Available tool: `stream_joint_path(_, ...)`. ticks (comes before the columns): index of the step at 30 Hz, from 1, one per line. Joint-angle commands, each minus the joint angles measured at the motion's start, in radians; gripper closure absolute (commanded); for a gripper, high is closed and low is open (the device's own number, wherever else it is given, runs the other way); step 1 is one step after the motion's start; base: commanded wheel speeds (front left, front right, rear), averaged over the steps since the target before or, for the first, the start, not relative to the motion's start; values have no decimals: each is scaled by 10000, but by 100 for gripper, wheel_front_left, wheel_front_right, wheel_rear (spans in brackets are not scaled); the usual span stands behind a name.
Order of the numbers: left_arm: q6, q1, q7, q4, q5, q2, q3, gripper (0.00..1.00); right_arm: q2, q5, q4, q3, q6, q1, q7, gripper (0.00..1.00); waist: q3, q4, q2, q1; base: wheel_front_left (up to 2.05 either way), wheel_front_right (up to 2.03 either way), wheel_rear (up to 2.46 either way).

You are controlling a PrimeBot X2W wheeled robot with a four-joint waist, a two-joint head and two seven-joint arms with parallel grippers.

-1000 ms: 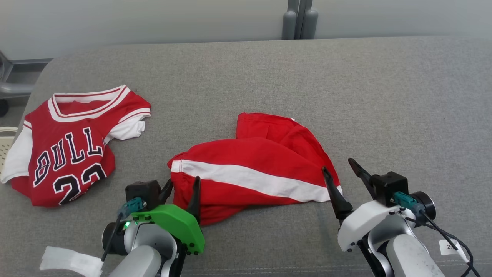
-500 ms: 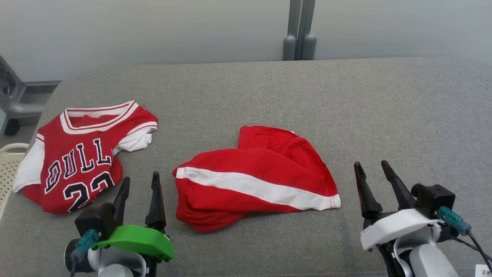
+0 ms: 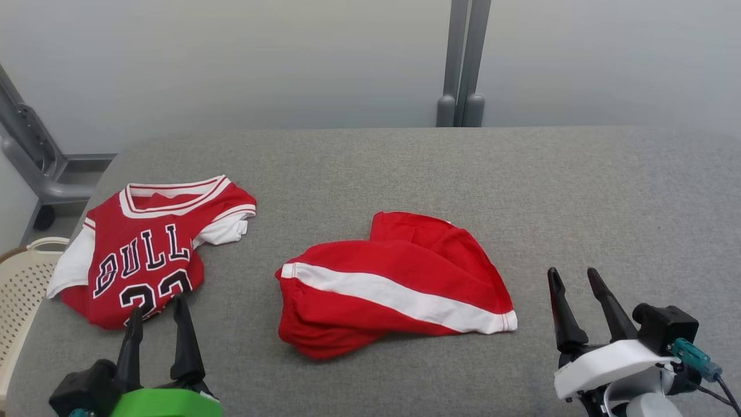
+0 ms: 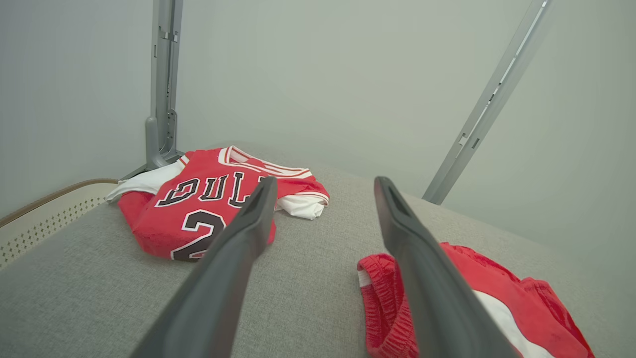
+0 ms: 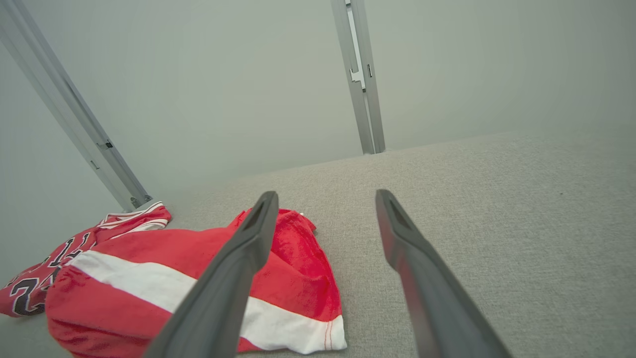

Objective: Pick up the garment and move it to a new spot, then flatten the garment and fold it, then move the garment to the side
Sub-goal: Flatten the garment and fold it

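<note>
- Head view: you had both hands low at the near edge. The left hand (image 3: pixel 159 307) and the right hand (image 3: pixel 572 272) each had their fingers spread wide with nothing between them.
- The red shorts (image 3: pixel 393 284) lay mid-worktop (image 3: pixel 405 168), between the two hands and touching neither. They looked doubled over with the white stripe up, but lumpy along the near edge. I judged the fold roughly made and the move to the side not yet done.
- A red jersey (image 3: pixel 150 255) lay folded near the left end, close to a cream basket (image 3: pixel 23 278).
- Limits there: the bottom edge cut off the left hand's body. You could not tell how many layers the shorts had, nor what lay beneath them.
- Left wrist view: the left hand (image 4: pixel 325 181) was open and empty over bare worktop. The jersey (image 4: pixel 198 209) lay beyond one finger and the waistband end of the shorts (image 4: pixel 387 298) beside the other. That finger covered part of the shorts, and the picture's edge cut off the rest.
- Right wrist view: the right hand (image 5: pixel 323 194) was open and empty beside the hem end of the shorts (image 5: pixel 149 268). One finger overlapped the cloth in the picture; from there you could not tell whether it touched. The jersey (image 5: pixel 74 243) was cut off at the left edge, its lettering barely readable.
</note>
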Motion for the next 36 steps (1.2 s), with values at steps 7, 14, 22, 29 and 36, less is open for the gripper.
stream_joint_path(7,-1093,765,-3,391,821,277,293,0,-36,-792,-95,-229,-1,494,399,0,-195,30,0,0,0,0,0)
stream_joint_path(14,-1352,910,70,527,1509,761,-163,0,-36,-1191,-348,-269,-3,876,732,0,-241,86,0,0,0,0,0)
stream_joint_path(22,-1155,911,588,447,1886,932,-570,0,-38,-1290,-371,-739,-3,1248,1164,0,-159,140,0,0,0,0,0)
stream_joint_path(29,-1255,861,756,348,1640,915,-599,0,-38,-1069,-416,-662,-3,1143,1237,0,-101,75,0,0,0,0,0)
stream_joint_path(36,-1179,506,1180,255,1464,797,-734,0,-38,-979,-208,-1046,-3,925,1485,0,-64,85,0,0,0,0,0)
